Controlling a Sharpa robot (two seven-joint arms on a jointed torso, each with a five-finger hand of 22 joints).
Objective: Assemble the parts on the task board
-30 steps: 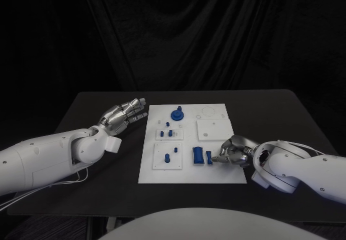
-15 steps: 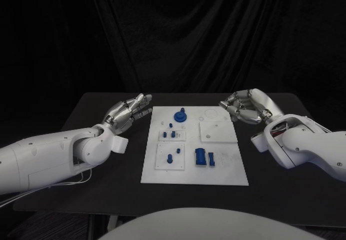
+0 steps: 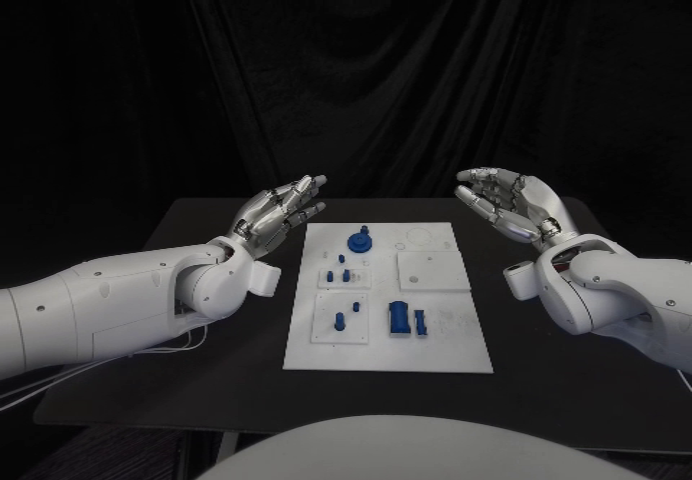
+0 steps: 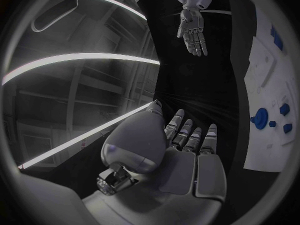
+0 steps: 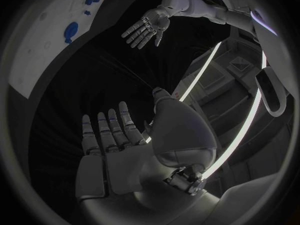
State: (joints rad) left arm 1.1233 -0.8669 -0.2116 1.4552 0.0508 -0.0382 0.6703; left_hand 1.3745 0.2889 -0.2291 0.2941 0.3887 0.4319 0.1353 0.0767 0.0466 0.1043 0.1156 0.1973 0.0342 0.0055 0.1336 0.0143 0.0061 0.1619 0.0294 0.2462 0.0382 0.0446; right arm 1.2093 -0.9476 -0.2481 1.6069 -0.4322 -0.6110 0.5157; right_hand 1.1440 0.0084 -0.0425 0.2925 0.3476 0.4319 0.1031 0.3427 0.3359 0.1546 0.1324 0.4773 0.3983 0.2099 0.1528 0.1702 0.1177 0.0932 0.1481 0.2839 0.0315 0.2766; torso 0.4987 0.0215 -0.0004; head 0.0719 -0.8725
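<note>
Hands flank the task board (image 3: pixel 446 340) on the counter (image 3: pixel 216 350): left hand (image 3: pixel 283 210) and right hand (image 3: pixel 508 203) both raised, fingers spread, holding nothing.

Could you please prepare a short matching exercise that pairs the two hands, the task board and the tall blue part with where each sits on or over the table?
Things:
1. left hand
2. right hand
3. task board
4. tall blue part

Places:
A. lying in the table's middle
B. raised open beside the board's far right corner
C. standing at the board's near left
D. raised open beside the board's far left corner

Pairs: 1-D, 2-B, 3-A, 4-C
</note>
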